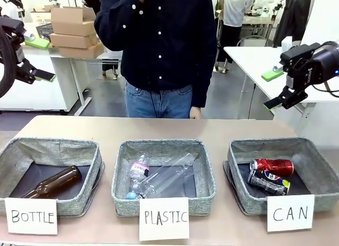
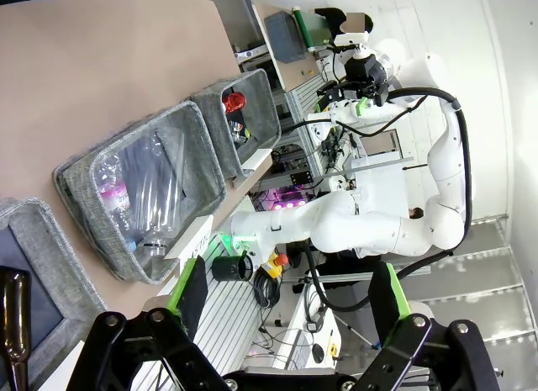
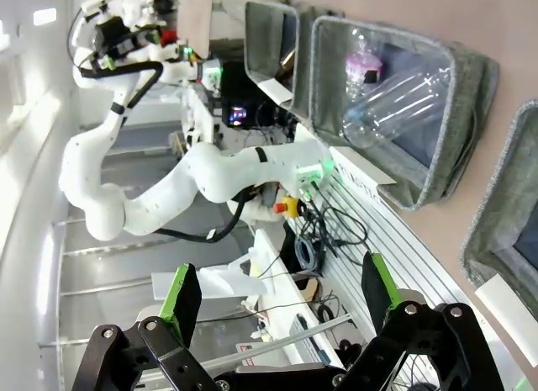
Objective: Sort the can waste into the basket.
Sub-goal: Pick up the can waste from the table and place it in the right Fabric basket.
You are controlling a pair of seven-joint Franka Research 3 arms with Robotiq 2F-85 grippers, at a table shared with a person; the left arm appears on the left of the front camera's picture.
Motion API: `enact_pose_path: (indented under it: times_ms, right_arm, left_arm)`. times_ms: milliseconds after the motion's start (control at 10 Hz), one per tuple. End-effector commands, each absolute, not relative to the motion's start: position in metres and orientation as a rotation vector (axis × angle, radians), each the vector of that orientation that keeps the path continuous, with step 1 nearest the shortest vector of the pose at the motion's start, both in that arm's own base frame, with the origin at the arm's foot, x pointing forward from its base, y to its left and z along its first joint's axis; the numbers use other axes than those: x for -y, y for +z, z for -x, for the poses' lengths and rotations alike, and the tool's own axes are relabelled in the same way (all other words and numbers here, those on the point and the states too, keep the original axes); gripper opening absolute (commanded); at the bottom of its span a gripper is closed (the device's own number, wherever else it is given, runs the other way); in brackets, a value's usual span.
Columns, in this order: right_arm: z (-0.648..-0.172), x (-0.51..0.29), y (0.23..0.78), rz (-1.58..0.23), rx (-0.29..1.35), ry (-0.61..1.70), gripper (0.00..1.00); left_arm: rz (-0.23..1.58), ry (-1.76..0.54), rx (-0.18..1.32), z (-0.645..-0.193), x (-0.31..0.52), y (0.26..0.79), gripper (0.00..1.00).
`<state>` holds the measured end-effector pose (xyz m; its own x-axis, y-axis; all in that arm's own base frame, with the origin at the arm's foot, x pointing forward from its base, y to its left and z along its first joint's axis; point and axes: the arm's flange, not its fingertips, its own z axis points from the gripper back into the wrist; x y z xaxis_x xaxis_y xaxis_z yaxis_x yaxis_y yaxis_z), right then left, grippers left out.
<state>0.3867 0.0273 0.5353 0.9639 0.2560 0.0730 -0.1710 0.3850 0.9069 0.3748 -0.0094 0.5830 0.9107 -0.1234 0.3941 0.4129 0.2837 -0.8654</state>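
Note:
The grey fabric basket with the "CAN" sign stands at the right of the table. A shiny red can and a dark silver-blue can lie side by side inside it. In the left wrist view the basket is the farthest bin, with the red can showing in it. The right wrist view catches the basket's wall at the right edge. My left gripper hangs open high at the far left, well off the bins. High above the basket, my right gripper is open too. Nothing sits between the fingers of either the left gripper or the right gripper.
A bin signed "PLASTIC" in the middle holds clear plastic bottles. The bin signed "BOTTLE" at the left holds a brown glass bottle. A person stands at the far edge, one hand by the table.

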Motion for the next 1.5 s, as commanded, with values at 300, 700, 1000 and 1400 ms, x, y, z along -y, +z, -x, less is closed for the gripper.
enact_pose_path:
  times_ms: [300,700,1000,1400]
  right_arm:
    - [-0.3861,-0.0249,0.5393,-1.133,-0.084,0.277,1.0]
    - [-0.3861,-0.0249,0.5393,-1.133,-0.084,0.277,1.0]
    - [-0.3861,-0.0249,0.5393,-1.133,-0.084,0.277,1.0]
    - [-0.3861,-0.0249,0.5393,-1.133,-0.084,0.277,1.0]
  left_arm:
    - [1.222,-0.375,0.272,-0.3732,0.0083,0.5831,1.0]
    - [1.222,-0.375,0.272,-0.3732,0.0083,0.5831,1.0]
    - [1.222,-0.375,0.272,-0.3732,0.0083,0.5831,1.0]
    - [1.222,-0.375,0.272,-0.3732,0.0083,0.5831,1.0]
